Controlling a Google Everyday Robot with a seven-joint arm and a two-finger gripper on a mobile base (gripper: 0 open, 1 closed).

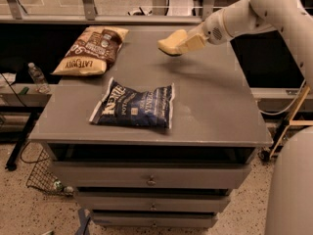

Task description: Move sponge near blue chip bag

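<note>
The pale yellow sponge is held in my gripper, lifted a little above the grey table top, over its far middle part. The gripper reaches in from the right on the white arm and is shut on the sponge. The blue chip bag lies flat near the table's front, left of centre, below and to the left of the sponge. A dark shadow lies on the table under the sponge.
A brown and tan chip bag lies at the table's far left corner. Drawers front the table below. A plastic bottle stands on a low shelf at the left, with a wire basket on the floor.
</note>
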